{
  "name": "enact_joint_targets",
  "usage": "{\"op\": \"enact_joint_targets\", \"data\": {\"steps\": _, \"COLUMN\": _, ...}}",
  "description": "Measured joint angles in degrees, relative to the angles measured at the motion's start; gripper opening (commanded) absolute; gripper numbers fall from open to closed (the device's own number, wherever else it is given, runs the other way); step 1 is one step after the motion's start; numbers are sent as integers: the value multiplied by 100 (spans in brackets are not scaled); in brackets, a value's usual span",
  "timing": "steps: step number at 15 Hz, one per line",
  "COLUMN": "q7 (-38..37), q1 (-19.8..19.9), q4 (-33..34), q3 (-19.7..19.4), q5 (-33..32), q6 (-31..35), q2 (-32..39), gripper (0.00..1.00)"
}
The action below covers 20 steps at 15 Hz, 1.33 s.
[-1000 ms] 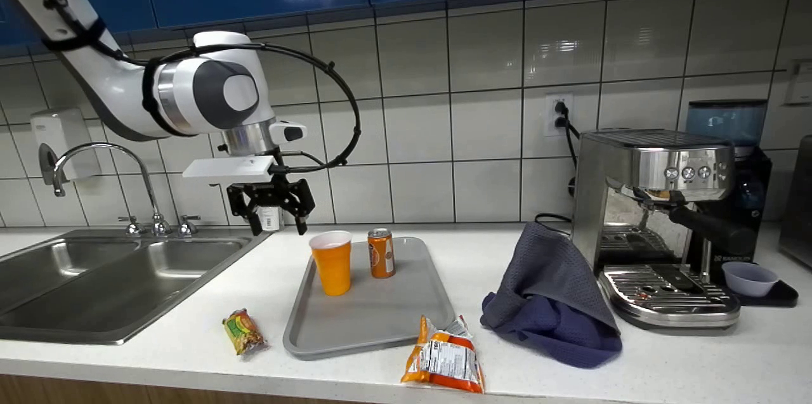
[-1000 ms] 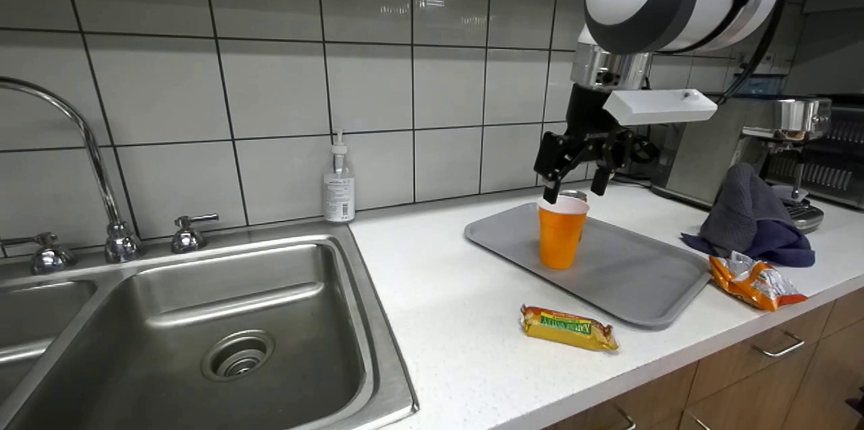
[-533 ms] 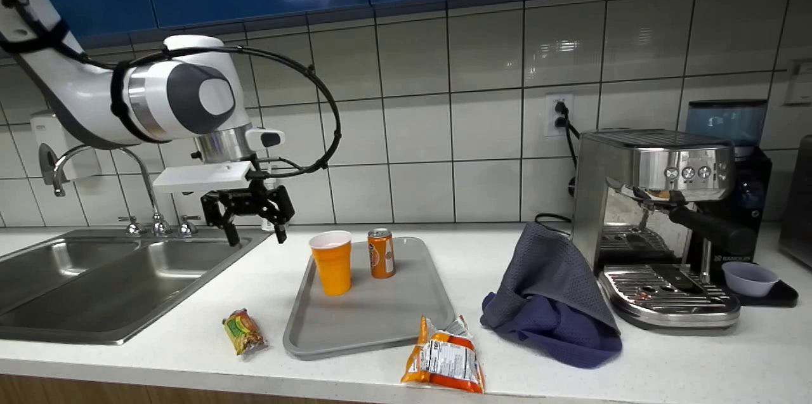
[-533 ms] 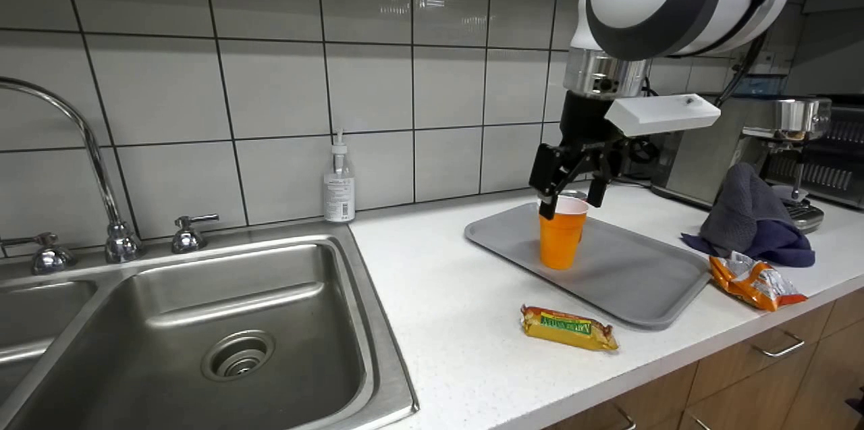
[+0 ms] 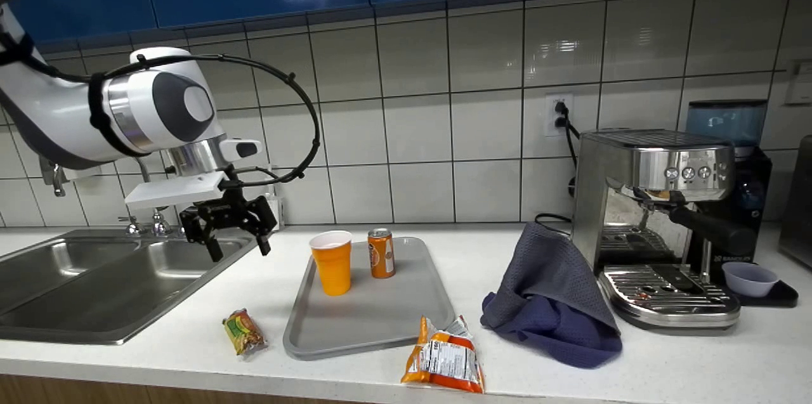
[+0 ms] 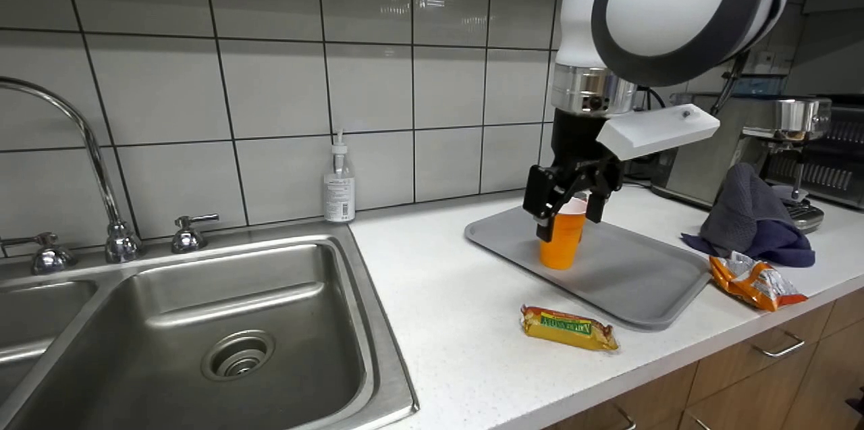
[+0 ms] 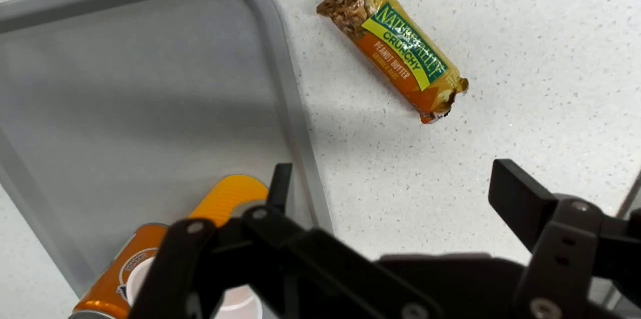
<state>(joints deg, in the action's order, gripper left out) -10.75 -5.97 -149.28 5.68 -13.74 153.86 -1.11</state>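
My black gripper (image 7: 393, 179) stands open above the counter, with nothing between its fingers. In both exterior views it hangs clear of every object, the gripper (image 5: 240, 250) being to the left of the orange cup (image 5: 332, 269) in an exterior view. The gripper (image 6: 570, 221) overlaps the cup (image 6: 559, 254) in an exterior view. A yellow-and-orange granola bar (image 7: 400, 51) lies on the counter ahead of the fingertips in the wrist view. An orange can (image 5: 381, 256) stands beside the cup on the grey tray (image 5: 374, 321). In the wrist view, my gripper partly hides cup and can.
An orange chip bag (image 5: 446, 358) lies at the tray's front corner. A dark blue-grey cloth (image 5: 558, 309) sits beside the steel coffee machine (image 5: 590, 201). The sink (image 6: 388, 362) lies left of the granola bar, with a soap bottle (image 6: 339, 190) by the wall.
The arm and open gripper have come down lower over the counter, shifting left in one exterior view. The granola bar, cup, can, tray and bag have stayed where they were.
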Motion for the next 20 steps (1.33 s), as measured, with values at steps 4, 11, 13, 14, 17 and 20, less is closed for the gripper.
{"op": "enact_joint_targets", "data": {"steps": 4, "q7": -528, "q1": -53, "q4": -83, "q3": 82, "q5": -404, "q6": 0, "q2": 66, "gripper": 100}}
{"op": "enact_joint_targets", "data": {"steps": 11, "q7": -865, "q1": -142, "q4": -97, "q3": 114, "q5": -664, "q6": 0, "q2": 397, "gripper": 100}}
{"op": "enact_joint_targets", "data": {"steps": 13, "q7": -823, "q1": -204, "q4": -96, "q3": 117, "q5": -657, "q6": 0, "q2": 489, "gripper": 100}}
{"op": "enact_joint_targets", "data": {"steps": 14, "q7": -777, "q1": -239, "q4": -96, "q3": 118, "q5": -654, "q6": 0, "q2": 525, "gripper": 100}}
{"op": "enact_joint_targets", "data": {"steps": 17, "q7": -504, "q1": -327, "q4": -95, "q3": 120, "q5": -654, "q6": 0, "q2": 603, "gripper": 100}}
{"op": "enact_joint_targets", "data": {"steps": 20, "q7": -254, "q1": -348, "q4": -85, "q3": 120, "q5": -654, "q6": 0, "q2": 634, "gripper": 100}}
